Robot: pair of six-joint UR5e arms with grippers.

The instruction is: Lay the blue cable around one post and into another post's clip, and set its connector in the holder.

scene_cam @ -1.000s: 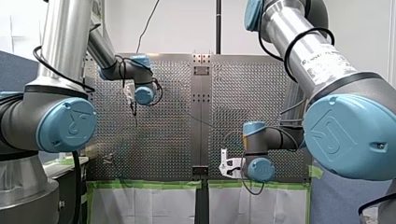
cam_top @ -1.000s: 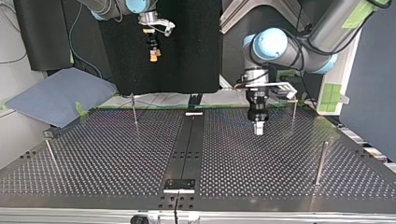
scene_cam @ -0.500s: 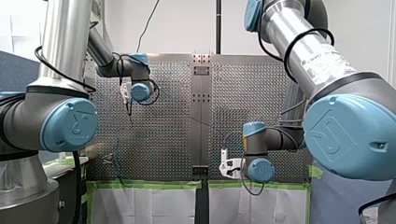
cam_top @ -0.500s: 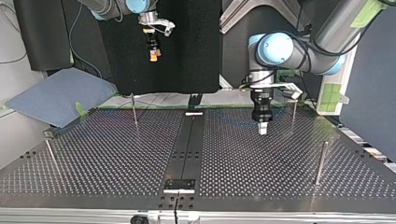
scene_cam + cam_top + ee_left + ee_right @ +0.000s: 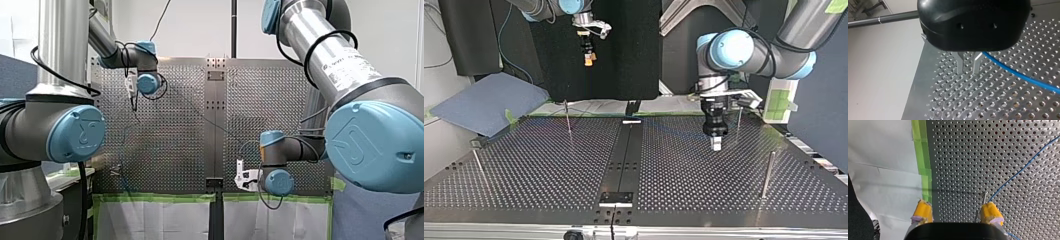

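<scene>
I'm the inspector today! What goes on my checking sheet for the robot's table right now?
Surface: perforated table, bare metal with a black centre strip.
Job's things: blue cable stretched over the table, passing a thin post; connector not made out.
Clutter: nothing seen.
Grippers: my left gripper low over the table, shut on the blue cable; my right gripper open and empty.
Cables: black cable hanging at the front view's left.
Surroundings: blue cushion beside the table, green tape along its edge.
</scene>
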